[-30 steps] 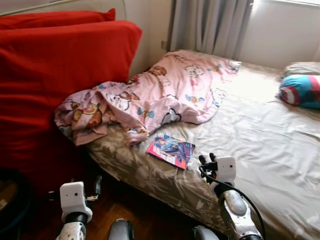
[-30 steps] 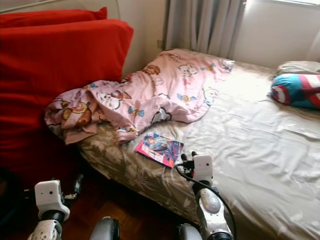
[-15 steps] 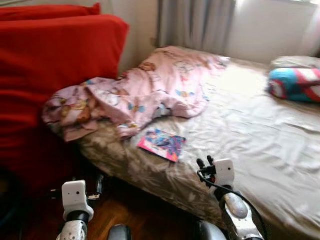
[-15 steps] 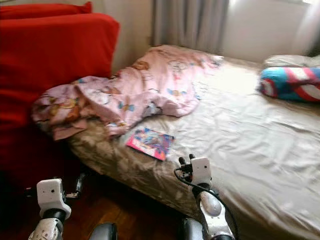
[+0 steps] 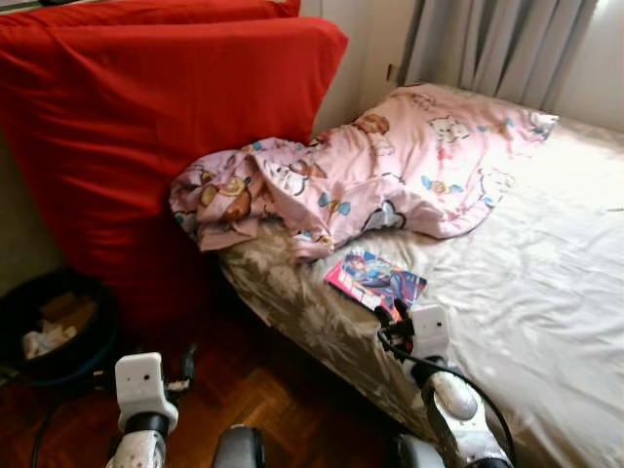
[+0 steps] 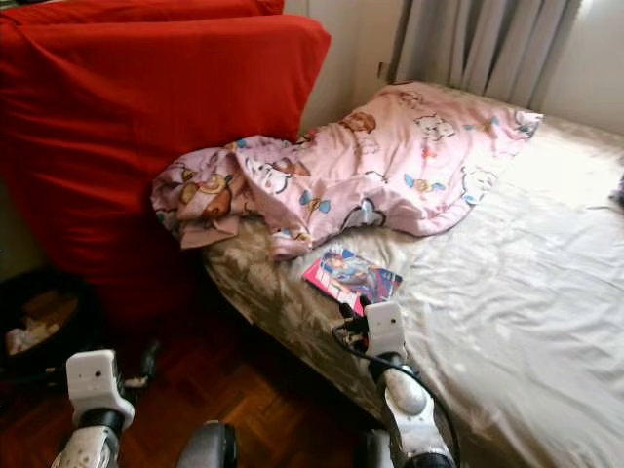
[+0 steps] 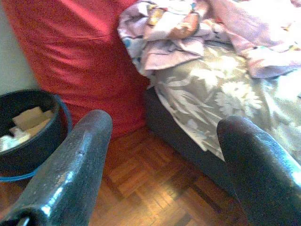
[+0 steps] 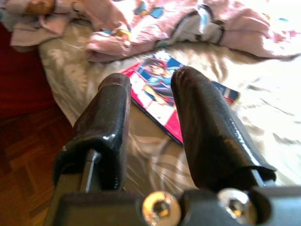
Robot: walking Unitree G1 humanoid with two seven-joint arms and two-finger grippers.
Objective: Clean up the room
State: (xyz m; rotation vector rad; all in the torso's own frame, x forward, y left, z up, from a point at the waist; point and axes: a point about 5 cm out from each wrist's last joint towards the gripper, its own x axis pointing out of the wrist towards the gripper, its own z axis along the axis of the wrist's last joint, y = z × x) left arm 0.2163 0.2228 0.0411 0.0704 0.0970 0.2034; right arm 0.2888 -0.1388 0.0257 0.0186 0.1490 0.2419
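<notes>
Clearly the comic book (image 5: 375, 281) is the target: it lies flat near the bed (image 5: 546, 292) edge, just below the pink blanket (image 5: 390, 166). Right gripper (image 8: 150, 117) hovers just short of it, fingers narrowly parted, holding nothing. Left gripper (image 7: 164, 160), spread wide, hangs idle. Next: reach forward, pinch its edge

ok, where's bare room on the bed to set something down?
Bare sheet runs to the robot's right of the comic book and pink blanket. The corner by the red cushion is crowded: bunched blanket, the book, right gripper at the edge.
</notes>
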